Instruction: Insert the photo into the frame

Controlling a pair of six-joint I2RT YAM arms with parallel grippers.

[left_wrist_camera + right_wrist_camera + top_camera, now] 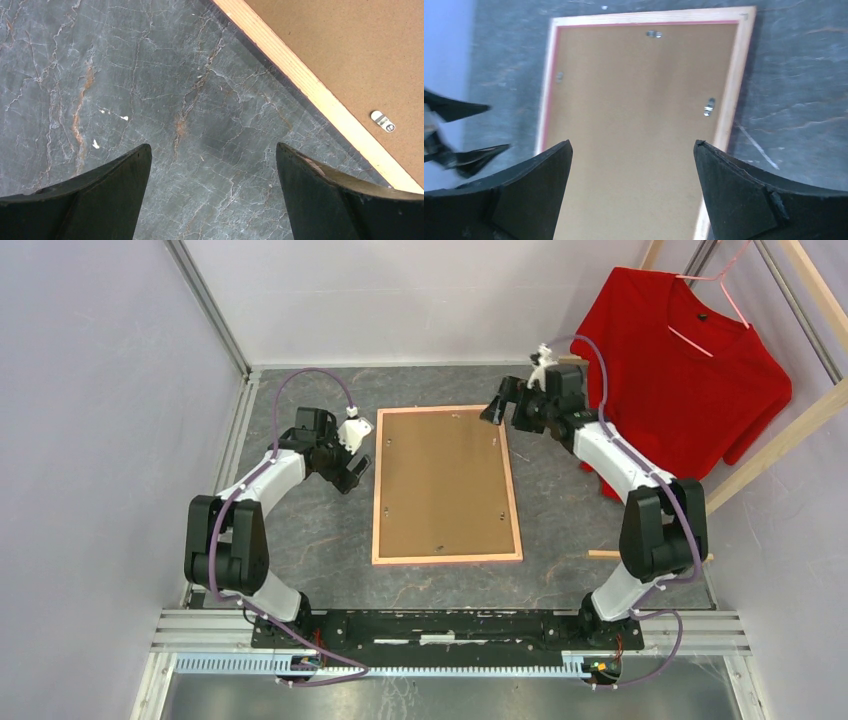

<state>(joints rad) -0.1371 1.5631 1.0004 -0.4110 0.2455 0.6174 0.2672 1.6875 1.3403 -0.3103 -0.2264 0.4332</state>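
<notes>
The frame lies face down in the middle of the table, its light wood rim around brown hardboard backing. The photo is out of view. My left gripper hovers open just left of the frame's left rim, with only table between its fingers. Over the frame's far right corner my right gripper hangs open and holds nothing; in its wrist view the backing fills the space between its fingers. Small metal tabs sit on the backing.
A red T-shirt hangs on a pink hanger from a wooden clothes rack at the back right. A wooden bar of the rack lies on the table near the right arm. Pale lavender walls stand on the left and at the back.
</notes>
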